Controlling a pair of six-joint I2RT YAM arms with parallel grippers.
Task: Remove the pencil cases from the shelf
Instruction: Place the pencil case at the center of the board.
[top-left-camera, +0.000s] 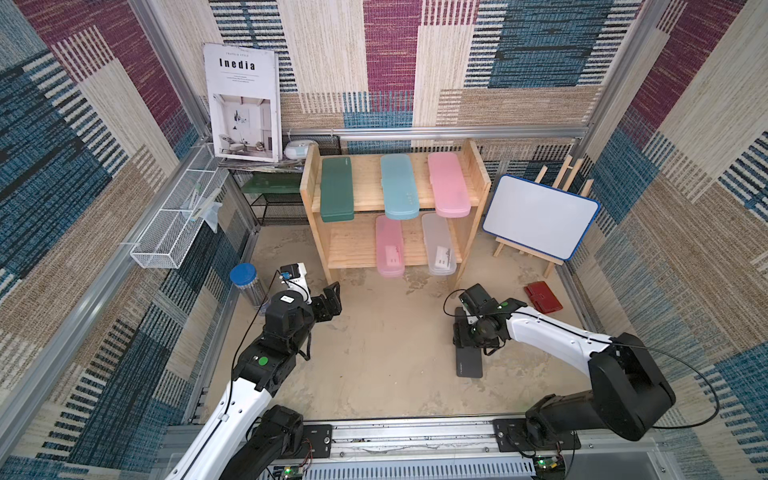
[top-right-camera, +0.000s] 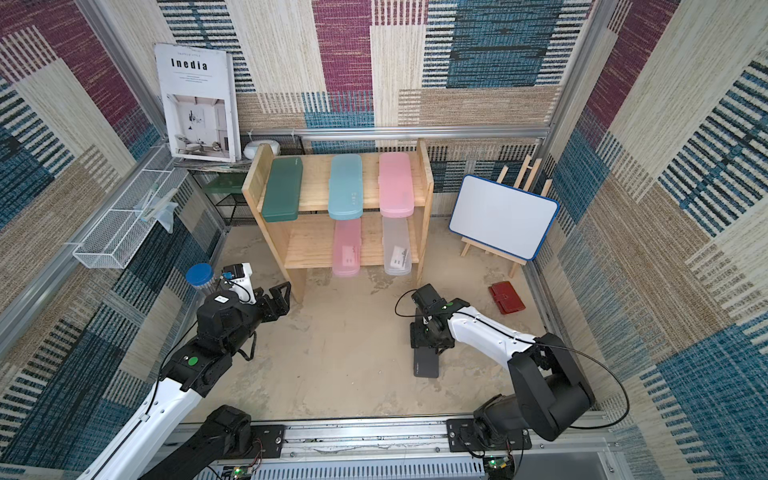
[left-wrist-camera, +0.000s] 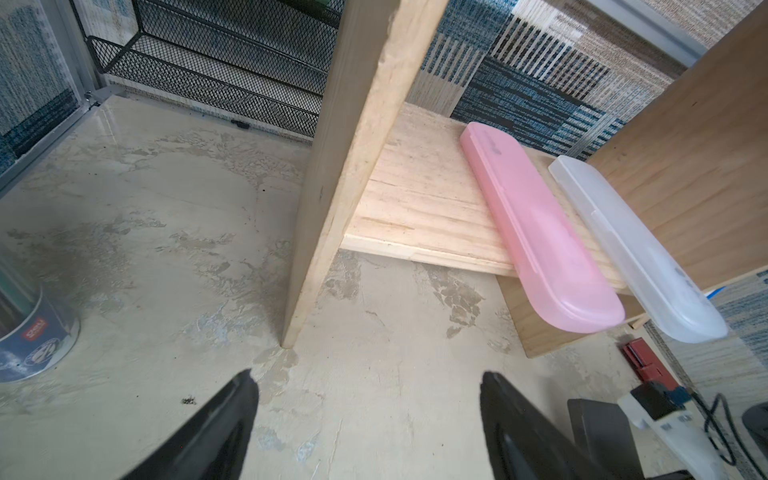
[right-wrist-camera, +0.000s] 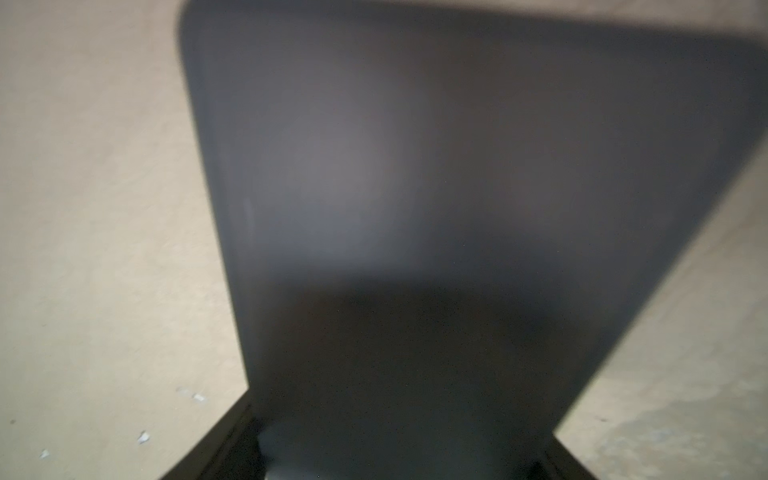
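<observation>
Lettering comes first at the far left: the white book (top-left-camera: 243, 102) propped against the back wall reads "Inedia" in bold black, with finer lines under it too small to read. Below it stands a blue-lidded canister (top-left-camera: 245, 282); its label logo is too blurred to make out.

Just beside that, the left fingers (left-wrist-camera: 232, 415) stand wide apart with nothing between them, near the front left leg of the shelf (top-left-camera: 316, 174) but not touching it.

On the shelf's top board lie the dark green case (top-left-camera: 337, 189), light blue case (top-left-camera: 399, 187) and a pink case (top-left-camera: 449, 185), each overhanging the front edge. On the lower board a second pink case (top-left-camera: 390, 247) and the frosted clear case (top-left-camera: 439, 245) also jut past the edge; their small white labels are unreadable.

Bare surface (top-left-camera: 374, 374) spreads between the arms.

The black case (top-left-camera: 469, 368) is held tilted there, off the shelf, tiny pale print at its near end. The right fingers (right-wrist-camera: 220, 453) flank it and pinch it.

Further right stand a blank whiteboard (top-left-camera: 540, 216) and a red wallet (top-left-camera: 542, 297).
</observation>
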